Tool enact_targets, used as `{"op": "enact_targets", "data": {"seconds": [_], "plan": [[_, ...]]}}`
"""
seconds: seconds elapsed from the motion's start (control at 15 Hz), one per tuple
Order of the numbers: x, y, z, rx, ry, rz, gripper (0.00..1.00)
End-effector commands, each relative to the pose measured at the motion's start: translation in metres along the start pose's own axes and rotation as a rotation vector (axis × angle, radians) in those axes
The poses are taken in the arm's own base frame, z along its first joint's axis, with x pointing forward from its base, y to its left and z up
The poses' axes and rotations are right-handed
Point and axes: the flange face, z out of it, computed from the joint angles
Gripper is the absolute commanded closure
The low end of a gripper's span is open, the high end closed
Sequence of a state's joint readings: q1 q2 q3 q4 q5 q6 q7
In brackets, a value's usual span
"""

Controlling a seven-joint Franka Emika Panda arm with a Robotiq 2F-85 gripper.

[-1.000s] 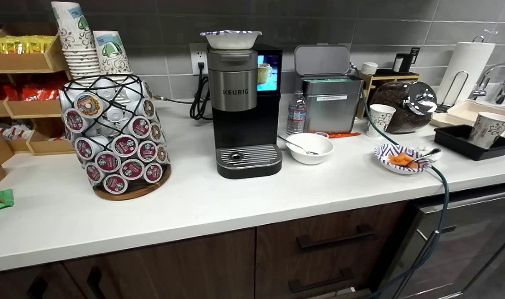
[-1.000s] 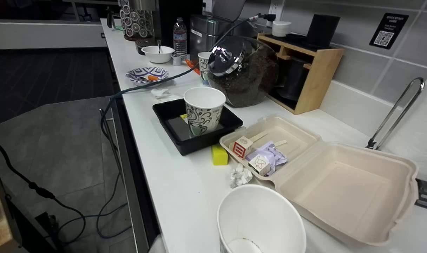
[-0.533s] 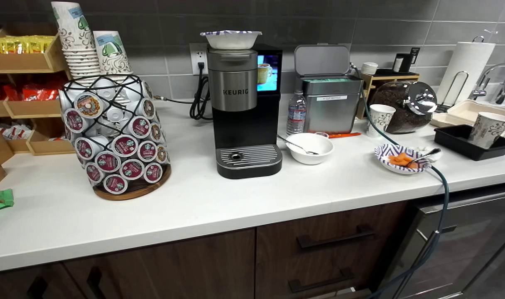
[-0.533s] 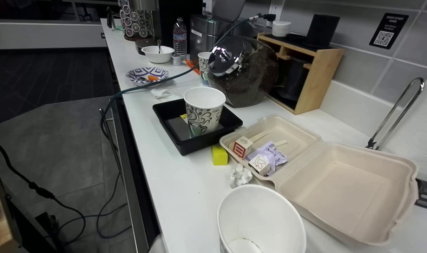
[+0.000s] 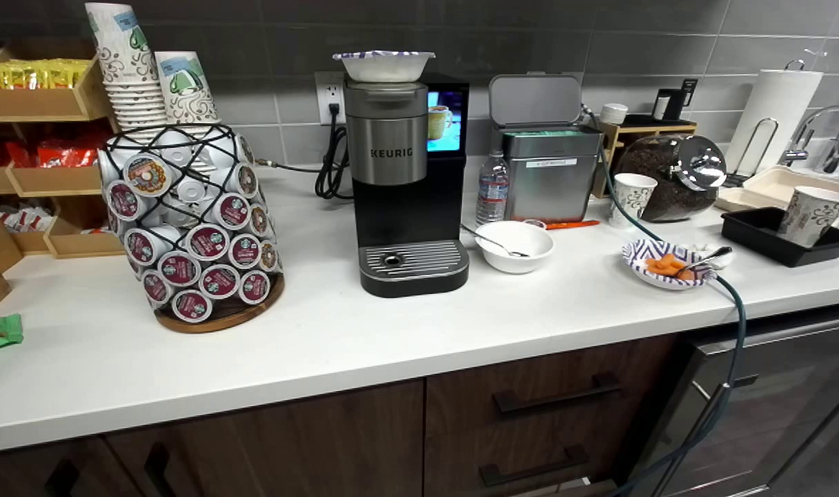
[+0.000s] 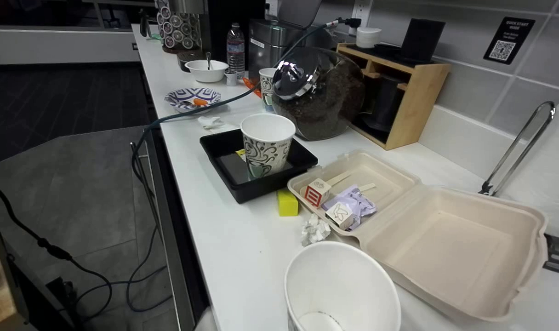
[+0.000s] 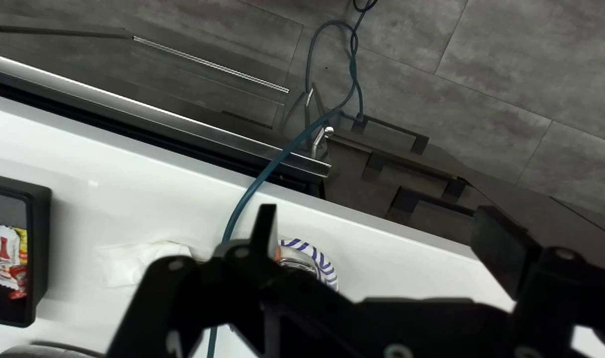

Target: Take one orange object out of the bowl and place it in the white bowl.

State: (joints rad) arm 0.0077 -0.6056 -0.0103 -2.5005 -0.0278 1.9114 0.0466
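Observation:
The bowl with the purple-and-white patterned rim [image 5: 638, 254] sits on the counter with several orange pieces [image 5: 666, 265] and a spoon [image 5: 708, 258] in it. It also shows in an exterior view [image 6: 185, 94] with an orange piece [image 6: 199, 102]. The plain white bowl [image 5: 508, 263] stands beside the coffee maker with a spoon in it, and shows in an exterior view [image 6: 207, 76]. In the wrist view my gripper [image 7: 379, 219] is open, nothing seen between its fingers. The patterned rim [image 7: 328, 268] and a bit of orange [image 7: 277, 253] show beside one finger, which hides the rest. Neither exterior view shows the gripper.
A coffee maker [image 5: 392, 152] with another patterned bowl [image 5: 386, 67] on top stands by the white bowl. A green hose [image 5: 741, 324] runs past the patterned bowl over the counter edge. A black tray [image 6: 236, 184] with a cup [image 6: 266, 147] and a jar [image 6: 325, 101] stand nearby.

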Motion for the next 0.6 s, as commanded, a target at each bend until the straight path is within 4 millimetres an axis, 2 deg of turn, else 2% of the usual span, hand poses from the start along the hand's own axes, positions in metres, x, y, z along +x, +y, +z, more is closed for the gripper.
{"op": "enact_targets", "data": {"seconds": [0.0, 0.33, 0.53], "plan": [[0.031, 0.008, 0.010, 0.021, -0.018, 0.133, 0.00], [0.081, 0.022, 0.019, 0.001, 0.023, 0.330, 0.00], [0.114, 0.022, 0.042, -0.027, 0.045, 0.374, 0.00]]}}
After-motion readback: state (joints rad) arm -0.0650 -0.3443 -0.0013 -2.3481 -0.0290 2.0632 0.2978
